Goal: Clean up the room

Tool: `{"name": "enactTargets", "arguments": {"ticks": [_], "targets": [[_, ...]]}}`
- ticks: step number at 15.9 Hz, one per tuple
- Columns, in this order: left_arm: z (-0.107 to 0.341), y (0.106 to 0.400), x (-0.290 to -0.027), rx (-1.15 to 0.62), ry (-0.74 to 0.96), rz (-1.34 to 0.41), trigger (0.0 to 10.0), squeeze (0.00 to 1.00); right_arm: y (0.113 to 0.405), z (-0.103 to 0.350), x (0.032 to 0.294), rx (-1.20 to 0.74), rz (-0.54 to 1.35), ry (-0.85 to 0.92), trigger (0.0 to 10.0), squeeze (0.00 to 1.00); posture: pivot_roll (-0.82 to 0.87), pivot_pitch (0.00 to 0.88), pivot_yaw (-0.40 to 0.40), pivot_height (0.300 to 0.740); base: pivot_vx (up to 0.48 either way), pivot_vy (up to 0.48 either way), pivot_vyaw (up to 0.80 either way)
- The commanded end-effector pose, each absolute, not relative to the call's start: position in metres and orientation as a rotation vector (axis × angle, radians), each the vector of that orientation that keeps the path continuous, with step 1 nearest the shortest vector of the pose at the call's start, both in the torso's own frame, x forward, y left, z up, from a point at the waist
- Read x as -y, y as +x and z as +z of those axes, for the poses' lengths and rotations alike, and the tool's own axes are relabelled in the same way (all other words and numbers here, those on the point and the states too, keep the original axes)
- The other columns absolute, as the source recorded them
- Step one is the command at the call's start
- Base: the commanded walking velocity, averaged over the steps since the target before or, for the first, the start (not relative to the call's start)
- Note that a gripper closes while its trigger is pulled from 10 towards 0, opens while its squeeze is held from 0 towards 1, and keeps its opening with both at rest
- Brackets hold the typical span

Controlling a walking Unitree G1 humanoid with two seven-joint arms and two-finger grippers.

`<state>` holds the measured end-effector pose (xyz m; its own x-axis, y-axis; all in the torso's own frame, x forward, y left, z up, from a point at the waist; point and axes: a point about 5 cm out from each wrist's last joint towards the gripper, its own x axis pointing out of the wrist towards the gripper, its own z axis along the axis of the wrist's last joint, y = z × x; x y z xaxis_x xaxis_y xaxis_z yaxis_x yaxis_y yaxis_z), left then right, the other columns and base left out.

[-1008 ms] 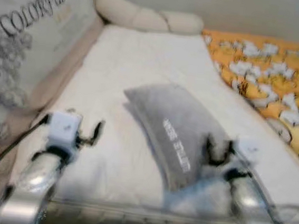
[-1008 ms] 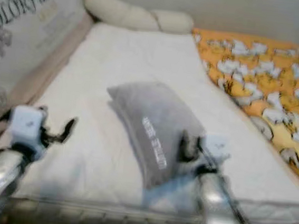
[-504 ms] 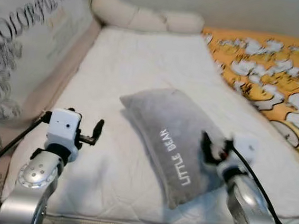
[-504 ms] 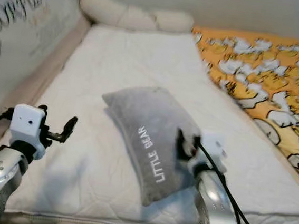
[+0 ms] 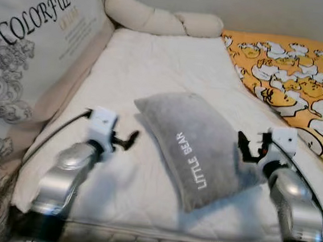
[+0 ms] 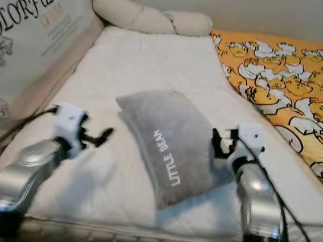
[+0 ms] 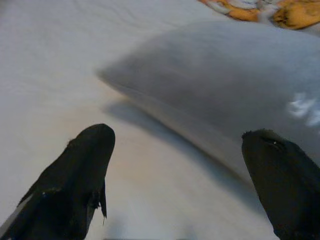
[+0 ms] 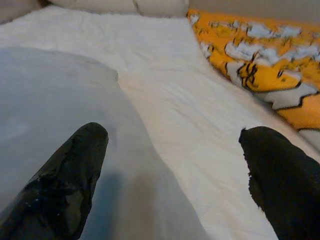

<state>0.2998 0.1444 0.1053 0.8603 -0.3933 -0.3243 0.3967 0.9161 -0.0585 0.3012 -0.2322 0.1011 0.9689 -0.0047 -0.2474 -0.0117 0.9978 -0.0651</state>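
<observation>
Pillow (image 5: 196, 144) lying askew on bed (image 5: 155, 69) | left gripper (image 5: 126, 140), right gripper (image 5: 249, 148) flanking it, both spread, empty | pinching opposite edges evenly advised.

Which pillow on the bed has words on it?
The grey pillow between both grippers, printed LITTLE BEAR; the cream pillows at the bed's far end are plain.

A grey pillow (image 6: 168, 144) lettered LITTLE BEAR lies on the white mattress (image 6: 149, 68). The left gripper (image 6: 100, 133) and right gripper (image 6: 216, 142) flank it, beside an orange duck-print blanket (image 6: 286, 76).
</observation>
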Motion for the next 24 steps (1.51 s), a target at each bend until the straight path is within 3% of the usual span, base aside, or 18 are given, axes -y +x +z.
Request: {"name": "enactTargets", "arguments": {"ticks": [1,4,8,12,15,18,21,24], "targets": [[0.102,0.308,-0.130,-0.369,-0.037,-0.478,10.0,0.00,0.308,0.099,0.244,-0.270,-0.013,-0.038,10.0,0.00,-0.14,0.000,0.008,0.740,0.000,0.000,0.00],[0.096,0.324,-0.087,-0.419,-0.122,-0.615,10.0,0.00,0.320,0.085,0.270,-0.366,-0.047,0.023,10.0,0.00,-0.15,0.000,0.021,0.740,0.000,0.000,0.00],[0.073,0.319,-0.041,-0.555,-0.153,-0.726,10.0,0.00,0.315,0.063,0.267,-0.504,0.063,0.031,10.0,0.00,-0.17,0.000,0.025,0.740,0.000,0.000,0.00],[0.059,0.317,-0.022,-0.641,-0.188,-0.702,10.0,0.00,0.309,0.060,0.203,-0.508,0.519,0.214,10.0,0.00,-0.18,0.000,0.033,0.740,0.000,0.000,0.00],[0.069,0.324,-0.021,-0.613,-0.289,-0.711,10.0,0.00,0.304,0.068,0.164,-0.477,0.705,0.263,10.0,0.00,-0.18,0.000,0.028,0.740,0.000,0.000,0.00],[0.088,0.337,-0.027,-0.539,-0.372,-0.696,10.0,0.00,0.304,0.083,0.146,-0.431,0.742,0.310,10.0,0.00,-0.17,0.000,0.022,0.740,0.000,0.000,0.00],[0.120,0.348,-0.061,-0.419,-0.355,-0.665,10.0,0.00,0.292,0.093,0.141,-0.413,0.754,0.328,10.0,0.00,-0.16,0.000,0.013,0.740,0.000,0.000,0.00],[0.124,0.336,-0.087,-0.424,-0.193,-0.688,10.0,0.00,0.277,0.086,0.151,-0.448,0.684,0.347,10.0,0.00,-0.14,0.000,0.008,0.740,0.000,0.000,0.00]]}}
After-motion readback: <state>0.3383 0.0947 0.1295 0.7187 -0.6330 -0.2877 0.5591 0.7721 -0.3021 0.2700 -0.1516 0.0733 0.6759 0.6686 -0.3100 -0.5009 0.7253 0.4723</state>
